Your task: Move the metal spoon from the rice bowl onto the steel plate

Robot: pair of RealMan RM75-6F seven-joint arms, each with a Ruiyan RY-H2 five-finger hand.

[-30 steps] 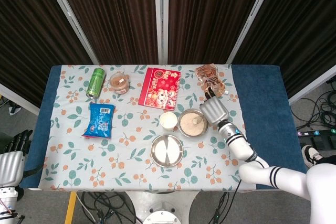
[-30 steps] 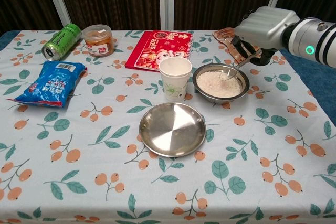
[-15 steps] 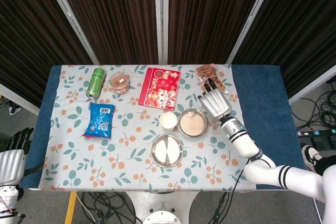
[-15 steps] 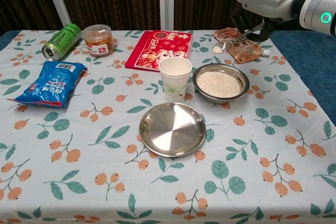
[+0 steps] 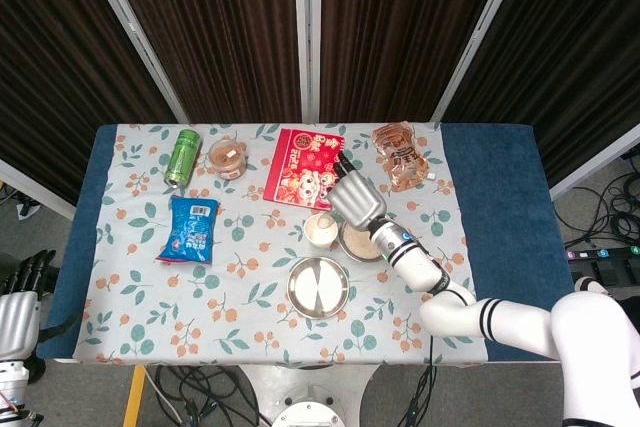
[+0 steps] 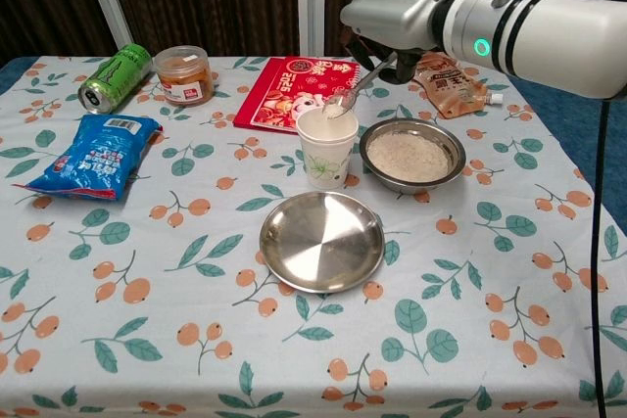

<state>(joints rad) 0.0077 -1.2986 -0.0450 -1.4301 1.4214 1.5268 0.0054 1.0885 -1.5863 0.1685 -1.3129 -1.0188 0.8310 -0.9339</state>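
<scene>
right hand (image 6: pixel 407 5) up over the bench, fingers curled around the metal spoon (image 6: pixel 355 88), handle gripped, the spoon slanting down-left with its tip above the paper cup (image 6: pixel 326 147). rice bowl (image 6: pixel 411 155) just right of that. steel plate (image 6: pixel 321 240) lies below and nearer. left hand (image 5: pixel 14 315) idles far off, fingers apart, holding nothing.

Right hand (image 6: pixel 402 7) raised above the table, fingers curled around the spoon (image 6: pixel 355 88) handle (bowl end hangs down and to the left). Right forearm reaches in from the right. Left hand (image 5: pixel 14 302) sits low at the table's left edge, fingers extended, holding nothing.
</scene>
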